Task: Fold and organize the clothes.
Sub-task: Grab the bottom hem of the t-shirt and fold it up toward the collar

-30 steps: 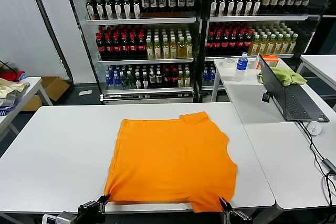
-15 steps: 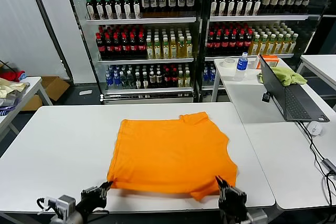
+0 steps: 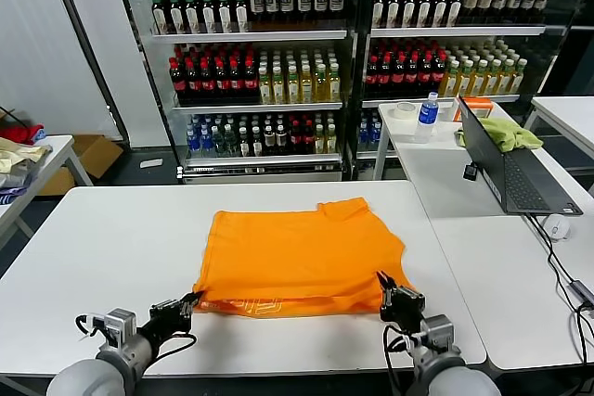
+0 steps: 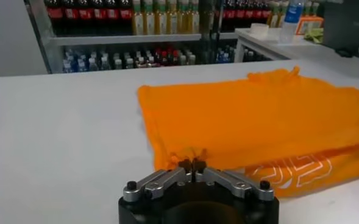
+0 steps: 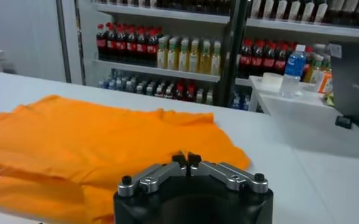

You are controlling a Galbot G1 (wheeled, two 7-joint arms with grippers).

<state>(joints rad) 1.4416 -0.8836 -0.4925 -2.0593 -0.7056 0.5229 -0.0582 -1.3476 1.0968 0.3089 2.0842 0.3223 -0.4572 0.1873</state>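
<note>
Orange T-shirt (image 3: 302, 252) lies mid-table (image 3: 102, 238), near hem lifted and doubled back, white lettering exposed beneath. Left gripper (image 3: 188, 304) pinched tight on left hem corner; right gripper (image 3: 384, 287) fingers likewise closed on right corner. Fabric judged light, limp, prone to sag between holds; corners are best gripped, kept taut.

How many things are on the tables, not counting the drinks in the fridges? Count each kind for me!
Orange T-shirt: 1
Laptop: 1
Computer mouse: 1
Blue-capped bottle: 1
Roll of tape: 1
Yellow-green cloth: 1
Orange box: 1
Pile of clothes: 1
Total: at least 8
</note>
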